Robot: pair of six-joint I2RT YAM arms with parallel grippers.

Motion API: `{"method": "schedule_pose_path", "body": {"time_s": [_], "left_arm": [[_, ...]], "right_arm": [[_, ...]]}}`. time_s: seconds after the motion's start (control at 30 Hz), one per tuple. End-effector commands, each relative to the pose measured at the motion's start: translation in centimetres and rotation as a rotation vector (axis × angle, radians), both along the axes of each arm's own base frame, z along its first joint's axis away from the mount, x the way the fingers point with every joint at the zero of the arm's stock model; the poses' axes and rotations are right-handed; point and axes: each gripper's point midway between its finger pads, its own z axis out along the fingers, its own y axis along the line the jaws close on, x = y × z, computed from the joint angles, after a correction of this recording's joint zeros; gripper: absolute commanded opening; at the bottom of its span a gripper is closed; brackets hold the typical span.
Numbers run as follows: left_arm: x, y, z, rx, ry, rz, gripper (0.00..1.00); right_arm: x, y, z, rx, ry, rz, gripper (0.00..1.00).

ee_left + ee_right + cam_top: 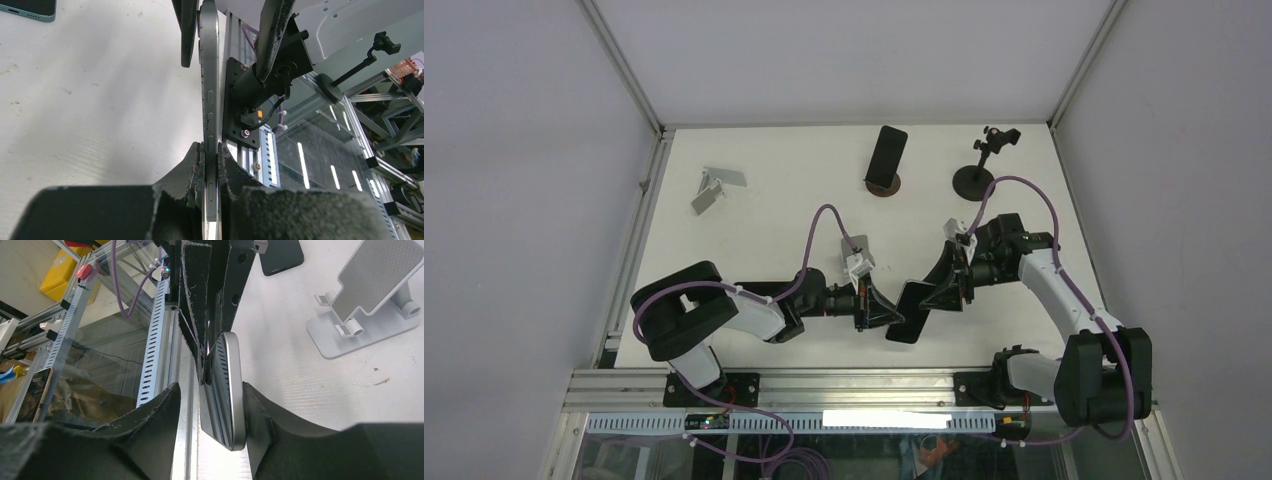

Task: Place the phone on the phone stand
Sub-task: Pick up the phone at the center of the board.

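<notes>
A dark phone (911,312) with a grey metal edge is held roughly flat, screen up, above the table's front, between my two grippers. My left gripper (882,315) is shut on one end of it; in the left wrist view both pads (196,165) press the phone (210,100). My right gripper (944,290) is open around the other end. In the right wrist view the phone (227,385) touches the right finger (260,410), with a gap to the left finger. A silver folding phone stand (714,187) stands at the back left and another, near the middle behind my left gripper, shows in the right wrist view (370,290).
A second dark phone (886,158) leans on a round-based stand at the back middle. A black clamp stand on a round base (979,165) stands at the back right. The aluminium front rail (824,385) lies just below the held phone.
</notes>
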Motion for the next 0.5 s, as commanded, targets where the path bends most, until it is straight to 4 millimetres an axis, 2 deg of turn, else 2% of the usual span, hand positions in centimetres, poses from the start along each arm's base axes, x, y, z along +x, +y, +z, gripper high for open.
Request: {"method": "schedule_pose_path", "body": {"time_s": [0.0, 0.1, 0.3, 0.4, 0.47], "left_arm": [[0.94, -0.81, 5.62, -0.177, -0.126, -0.003, 0.00], [0.91, -0.86, 5.80, -0.182, -0.134, -0.008, 0.00], [1.02, -0.74, 6.08, -0.191, -0.148, 0.002, 0.00], [1.15, -0.65, 5.94, -0.189, -0.146, 0.011, 0.00], [1.30, -0.50, 5.84, -0.187, -0.144, 0.024, 0.00]], "right_arm": [[0.21, 0.49, 1.00, 0.045, -0.035, 0.020, 0.50], [0.17, 0.56, 0.93, 0.042, -0.033, 0.025, 0.48], [0.15, 0.64, 0.98, 0.041, -0.033, 0.030, 0.34], [0.16, 0.68, 1.07, 0.047, -0.029, 0.030, 0.20], [0.28, 0.72, 1.25, 0.049, -0.025, 0.028, 0.05]]}}
